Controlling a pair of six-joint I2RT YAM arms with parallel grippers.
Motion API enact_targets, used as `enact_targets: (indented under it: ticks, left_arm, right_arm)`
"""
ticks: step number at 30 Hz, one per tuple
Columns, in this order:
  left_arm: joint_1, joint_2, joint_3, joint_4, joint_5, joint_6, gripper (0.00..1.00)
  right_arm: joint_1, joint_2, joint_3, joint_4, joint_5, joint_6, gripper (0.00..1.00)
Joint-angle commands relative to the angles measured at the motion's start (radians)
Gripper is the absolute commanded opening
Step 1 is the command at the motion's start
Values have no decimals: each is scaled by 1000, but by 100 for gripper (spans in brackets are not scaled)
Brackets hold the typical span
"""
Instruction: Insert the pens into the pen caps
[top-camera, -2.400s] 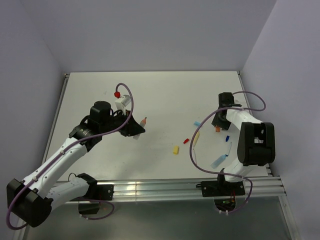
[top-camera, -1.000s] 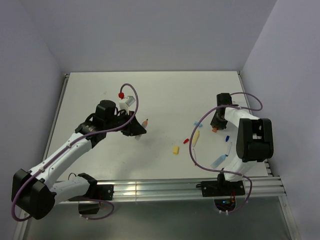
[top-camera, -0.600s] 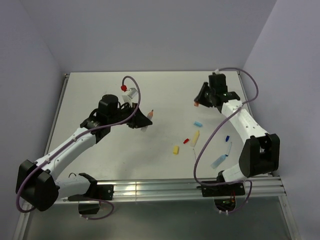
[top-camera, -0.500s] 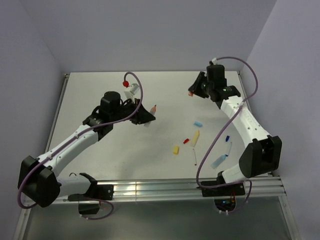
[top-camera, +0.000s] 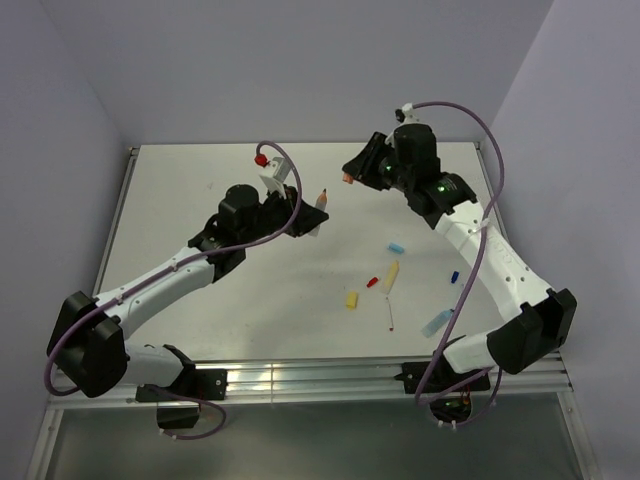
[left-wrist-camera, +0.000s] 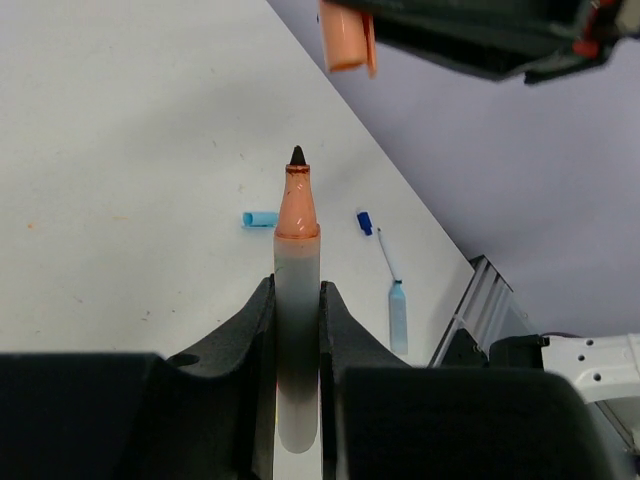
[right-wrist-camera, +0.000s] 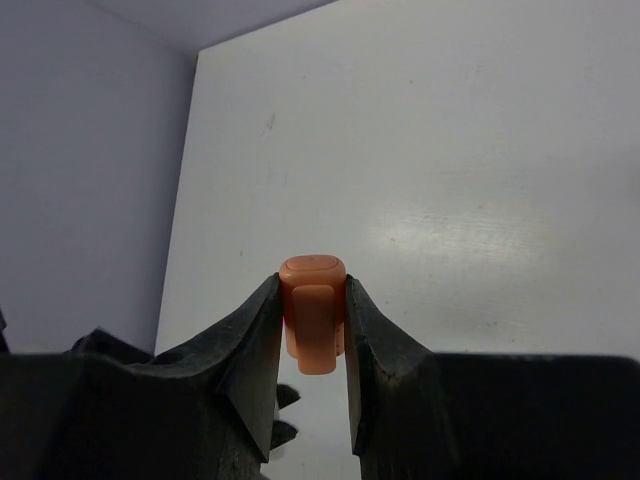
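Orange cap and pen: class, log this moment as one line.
left jaws: shut on orange-tipped pen | right jaws: shut on orange cap | status: both aloft, apart, not yet joined

L tool (top-camera: 316, 210) clamped, R tool (top-camera: 350, 173) clamped, both raised, facing, close

Cap (top-camera: 346, 178) just R of pen (top-camera: 320, 204) tip, apart, both above table (top-camera: 200, 180)

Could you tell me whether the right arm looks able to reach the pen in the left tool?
Probably yes: its orange cap hangs near the pen tip, apart, with only open air between.
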Motion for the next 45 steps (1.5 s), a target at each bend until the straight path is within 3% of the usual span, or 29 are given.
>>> enact_targets:
  ticks: [1,45]
  left_arm:
    - [-6,-22,-11,91,-76,6,0]
    - [-58,15,6,70,-116,30,0]
  right_arm:
    - [61,-7,30,28,59,7,0]
    - [172,45,13,39,158,8,0]
